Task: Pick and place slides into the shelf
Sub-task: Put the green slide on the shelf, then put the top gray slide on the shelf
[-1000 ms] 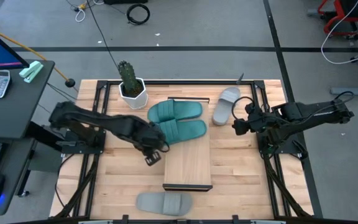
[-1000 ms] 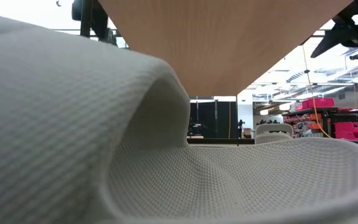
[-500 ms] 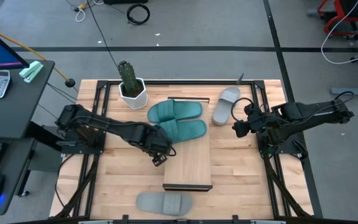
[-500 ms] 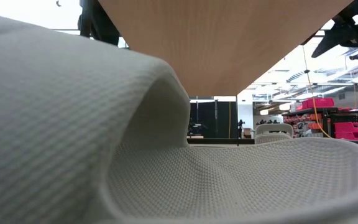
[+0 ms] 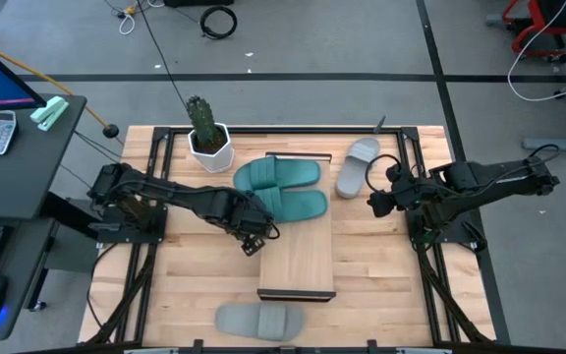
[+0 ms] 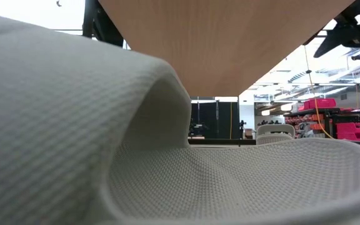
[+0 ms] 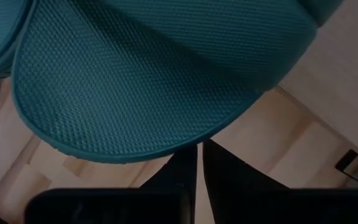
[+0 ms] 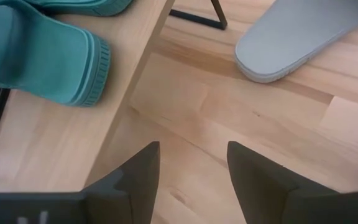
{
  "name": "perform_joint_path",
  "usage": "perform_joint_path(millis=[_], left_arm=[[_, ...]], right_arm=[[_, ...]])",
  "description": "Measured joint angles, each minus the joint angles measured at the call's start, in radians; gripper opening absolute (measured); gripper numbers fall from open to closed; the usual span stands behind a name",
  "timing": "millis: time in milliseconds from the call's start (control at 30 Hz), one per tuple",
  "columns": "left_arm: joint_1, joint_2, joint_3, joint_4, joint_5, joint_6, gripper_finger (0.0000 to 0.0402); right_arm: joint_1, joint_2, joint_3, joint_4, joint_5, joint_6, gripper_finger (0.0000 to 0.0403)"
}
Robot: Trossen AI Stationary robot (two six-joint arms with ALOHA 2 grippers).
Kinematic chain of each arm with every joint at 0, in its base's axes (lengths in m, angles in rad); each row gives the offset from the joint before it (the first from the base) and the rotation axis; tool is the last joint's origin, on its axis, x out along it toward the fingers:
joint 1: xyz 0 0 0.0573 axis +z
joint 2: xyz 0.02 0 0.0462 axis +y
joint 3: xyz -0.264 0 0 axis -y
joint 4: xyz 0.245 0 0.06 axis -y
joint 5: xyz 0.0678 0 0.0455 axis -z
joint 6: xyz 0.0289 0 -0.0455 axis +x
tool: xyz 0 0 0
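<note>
High view showed two teal slides (image 5: 281, 189) lying on the shelf (image 5: 298, 258), the left gripper (image 5: 254, 241) pinched together beside the nearer one. Right gripper (image 5: 373, 202) hung spread apart near a grey slide (image 5: 357, 165) on the surface (image 5: 190, 285); another grey slide (image 5: 259, 320) lay beyond the shelf's end.

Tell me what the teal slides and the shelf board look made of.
Teal slides: likely moulded foam, matte, with a fine dimpled texture over the sole and a ribbed edge. Shelf board: pale wood, probably veneer or laminate, smooth with faint straight grain; thin dark end frame, seemingly metal.

The slatted table (image 5: 175, 285) carries the shelf (image 5: 298, 265), a potted cactus (image 5: 207, 138) and two grey slides (image 5: 259, 320).
</note>
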Motion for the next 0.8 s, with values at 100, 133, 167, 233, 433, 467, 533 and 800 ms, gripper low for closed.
perform_joint_path(millis=[100,133,167,233,433,467,533,800], left_arm=[[-0.005,0.000,0.000,0.000,0.009,-0.005,0.0038],[-0.011,0.000,0.000,-0.001,0.011,-0.013,0.0040],[-0.017,0.000,0.000,-0.006,0.011,-0.028,0.0042],[-0.029,0.000,0.000,-0.014,0.014,-0.040,0.0047],[-0.055,-0.006,0.014,-0.042,0.025,-0.074,0.0067],[-0.059,-0.014,0.019,-0.043,0.025,-0.080,0.0070],[-0.069,-0.030,0.028,-0.045,0.024,-0.091,0.0076],[-0.094,-0.134,0.032,-0.043,-0.065,-0.179,0.0090]], right_arm=[[0.000,0.000,0.000,0.000,-0.018,0.006,0.0194],[0.000,0.000,0.000,0.000,-0.028,0.005,0.0194],[0.000,0.000,0.000,0.000,-0.035,0.004,0.0194],[0.000,0.000,0.000,-0.001,-0.036,-0.002,0.0194],[0.000,0.000,0.000,-0.026,-0.021,-0.011,0.0193],[0.000,-0.002,0.000,-0.034,-0.020,-0.011,0.0193],[0.000,-0.007,0.000,-0.049,-0.007,-0.012,0.0193],[-0.106,-0.027,0.000,-0.083,0.043,-0.140,0.0193]])
